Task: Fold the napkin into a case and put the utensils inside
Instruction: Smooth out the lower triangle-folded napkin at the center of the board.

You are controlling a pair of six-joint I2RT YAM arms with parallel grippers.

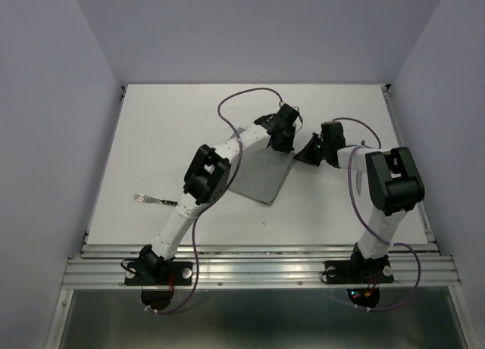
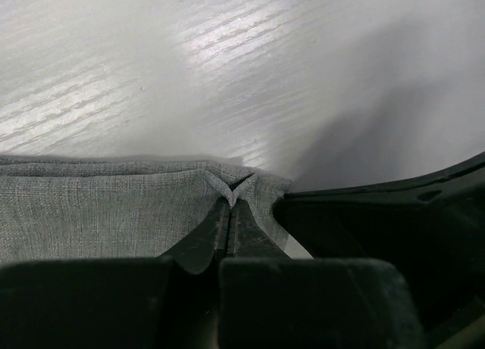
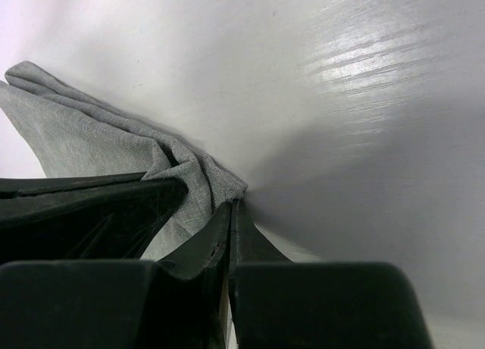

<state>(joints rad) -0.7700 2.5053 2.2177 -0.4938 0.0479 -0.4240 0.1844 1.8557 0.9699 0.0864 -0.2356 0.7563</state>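
The grey napkin [image 1: 261, 175] lies folded in the middle of the table, its far edge lifted. My left gripper [image 1: 285, 142] is shut, pinching the napkin's far edge; in the left wrist view the cloth [image 2: 98, 213] puckers at the closed tips [image 2: 231, 203]. My right gripper [image 1: 308, 154] is shut on the napkin's far right corner; in the right wrist view the cloth [image 3: 83, 133] bunches at the tips [image 3: 235, 204]. The two grippers are close together. A fork [image 1: 155, 200] with a dark handle lies on the table at the left, partly under my left arm. No case is formed.
The white table [image 1: 167, 129] has a metal rail [image 1: 258, 262] along its near edge and grey walls around it. Purple cables loop over both arms. My right gripper's black body [image 2: 394, 220] crowds the left wrist view.
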